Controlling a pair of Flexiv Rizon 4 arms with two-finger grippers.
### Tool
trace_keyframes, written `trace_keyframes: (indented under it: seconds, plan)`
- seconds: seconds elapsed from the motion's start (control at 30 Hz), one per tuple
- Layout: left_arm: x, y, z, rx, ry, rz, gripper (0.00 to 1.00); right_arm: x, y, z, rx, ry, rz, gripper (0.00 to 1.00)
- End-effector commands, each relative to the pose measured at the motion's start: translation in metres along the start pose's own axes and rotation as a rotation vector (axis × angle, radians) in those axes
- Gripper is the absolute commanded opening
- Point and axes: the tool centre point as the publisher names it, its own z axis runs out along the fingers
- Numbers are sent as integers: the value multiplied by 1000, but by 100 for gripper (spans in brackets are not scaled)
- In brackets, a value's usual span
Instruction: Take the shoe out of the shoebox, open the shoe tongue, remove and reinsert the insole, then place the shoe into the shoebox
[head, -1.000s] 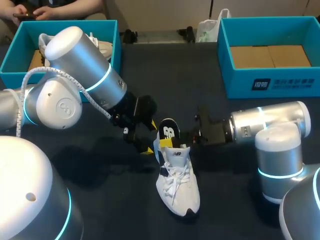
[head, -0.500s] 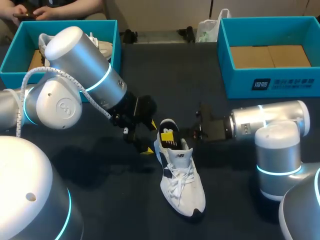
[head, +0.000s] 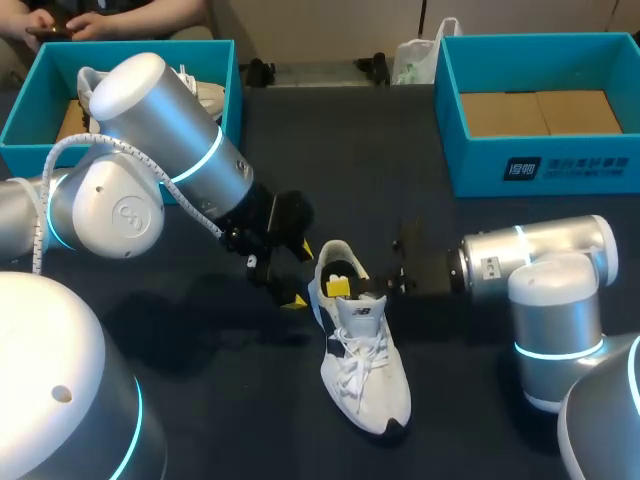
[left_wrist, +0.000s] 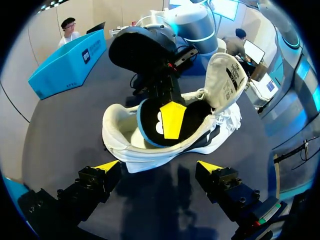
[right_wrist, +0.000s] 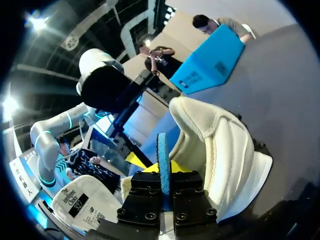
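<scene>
Currently the right gripper (right_wrist: 163, 171) pinches the blue-edged insole (right_wrist: 163, 150) standing in the opening of the white shoe (head: 362, 370), which lies on its sole just ahead of the left gripper (left_wrist: 159, 167), whose fingers are spread wide and grip nothing.

Insole pressed down into the shoe

My right tool (head: 340, 287) has lowered the insole (left_wrist: 149, 126) from standing tall above the heel to sitting low inside the shoe (head: 362, 365), whose toe swung slightly rightward.
</scene>
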Motion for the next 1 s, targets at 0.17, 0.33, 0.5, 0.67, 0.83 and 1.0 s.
trace_keyframes:
  seconds: [0.17, 0.33, 0.5, 0.67, 0.83, 1.0]
  plan:
    - [0, 0, 1, 0, -1, 1, 100, 10, -2, 0, 12, -34, -33, 19]
    - [0, 0, 1, 0, -1, 1, 100, 19, 6, -1, 54, -54, -81, 48]
    - [0, 0, 1, 0, -1, 1, 100, 23, 11, -4, 88, -76, -94, 49]
    - [0, 0, 1, 0, -1, 1, 100, 23, 15, -9, 110, -97, -99, 55]
    - [0, 0, 1, 0, -1, 1, 100, 23, 20, -14, 137, -115, -109, 61]
    - [0, 0, 1, 0, -1, 1, 100, 27, 23, -19, 164, -138, -123, 70]
